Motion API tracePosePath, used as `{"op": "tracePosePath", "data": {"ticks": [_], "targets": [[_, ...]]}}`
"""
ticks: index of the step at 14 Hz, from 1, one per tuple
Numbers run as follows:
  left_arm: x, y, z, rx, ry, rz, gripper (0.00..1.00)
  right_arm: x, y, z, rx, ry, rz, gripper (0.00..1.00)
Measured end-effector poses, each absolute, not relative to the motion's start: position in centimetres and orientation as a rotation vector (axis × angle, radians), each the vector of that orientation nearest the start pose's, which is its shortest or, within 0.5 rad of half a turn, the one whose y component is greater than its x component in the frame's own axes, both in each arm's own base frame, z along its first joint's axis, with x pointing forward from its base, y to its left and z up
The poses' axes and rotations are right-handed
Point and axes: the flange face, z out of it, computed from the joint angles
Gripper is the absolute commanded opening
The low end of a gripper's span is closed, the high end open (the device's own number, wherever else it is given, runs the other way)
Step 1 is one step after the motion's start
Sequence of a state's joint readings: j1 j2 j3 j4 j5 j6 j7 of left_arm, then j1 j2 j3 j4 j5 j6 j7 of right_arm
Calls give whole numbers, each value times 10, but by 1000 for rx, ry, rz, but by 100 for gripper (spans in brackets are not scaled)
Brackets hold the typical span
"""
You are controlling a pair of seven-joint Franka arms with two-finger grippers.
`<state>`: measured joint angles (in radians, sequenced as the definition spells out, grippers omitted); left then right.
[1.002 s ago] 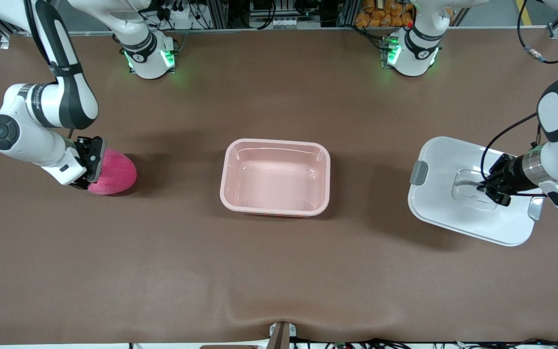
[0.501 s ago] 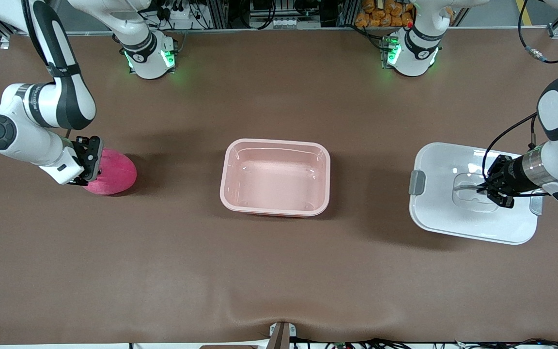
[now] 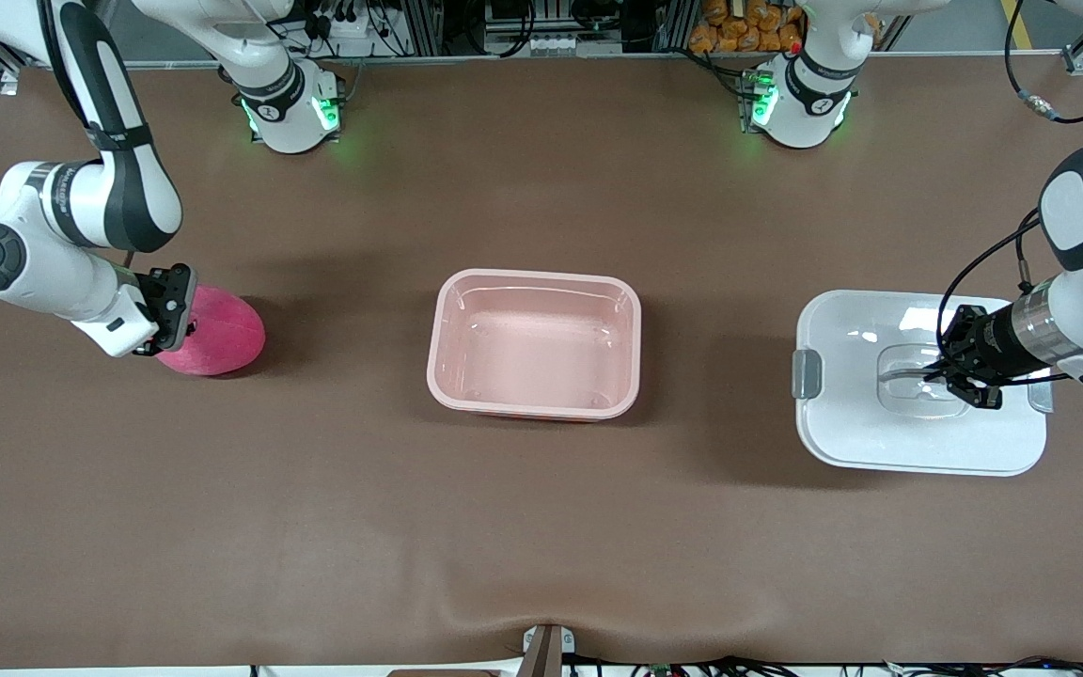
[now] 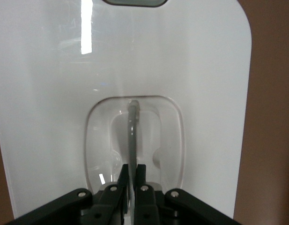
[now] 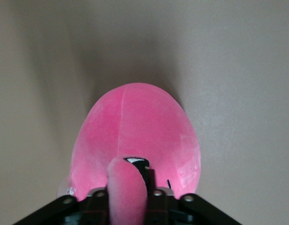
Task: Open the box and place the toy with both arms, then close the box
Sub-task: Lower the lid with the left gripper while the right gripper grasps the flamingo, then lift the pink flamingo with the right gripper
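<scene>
The pink translucent box [image 3: 536, 275] stands open and empty at the table's middle. Its white lid [image 3: 852, 423] is held level, well above the table, toward the left arm's end. My left gripper [image 3: 936, 371] is shut on the lid's thin grey handle [image 4: 133, 131] in the recessed centre; the left wrist view shows the lid [image 4: 55, 93] and the gripper [image 4: 132, 169]. The magenta plush toy [image 3: 222, 334] sits on the table toward the right arm's end. My right gripper [image 3: 170, 324] is closing on the toy's ear [image 5: 128, 187]; the toy's round body [image 5: 139, 126] fills the right wrist view.
Brown table mat [image 3: 541, 527] with a small ripple at its front edge. The arm bases with green lights [image 3: 292, 113] [image 3: 795, 103] stand along the edge farthest from the front camera. A grey clip [image 3: 806, 373] sticks out of the lid's side toward the box.
The lid has swung from tilted to level, slightly nearer the front camera, still held by the left gripper. The right gripper has shifted a little on the toy.
</scene>
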<state>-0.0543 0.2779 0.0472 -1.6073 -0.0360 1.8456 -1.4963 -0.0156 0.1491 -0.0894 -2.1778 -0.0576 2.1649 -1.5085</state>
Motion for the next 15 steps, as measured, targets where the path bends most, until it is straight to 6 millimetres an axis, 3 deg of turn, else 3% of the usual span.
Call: {"op": "tracePosePath", "data": {"ticks": [5,9,15], "targets": [[642,-11,468,-2266,-2168,57,0,532,-58,313,-2303,-2015,227,0],[641,-26,468,-2300,-2137,66,0,536,-59,323,-2316,-2006,219,0],[648,-35,461,-2350,-2090,68,0,549,-55,361,-2414,-1840,262,0]]}}
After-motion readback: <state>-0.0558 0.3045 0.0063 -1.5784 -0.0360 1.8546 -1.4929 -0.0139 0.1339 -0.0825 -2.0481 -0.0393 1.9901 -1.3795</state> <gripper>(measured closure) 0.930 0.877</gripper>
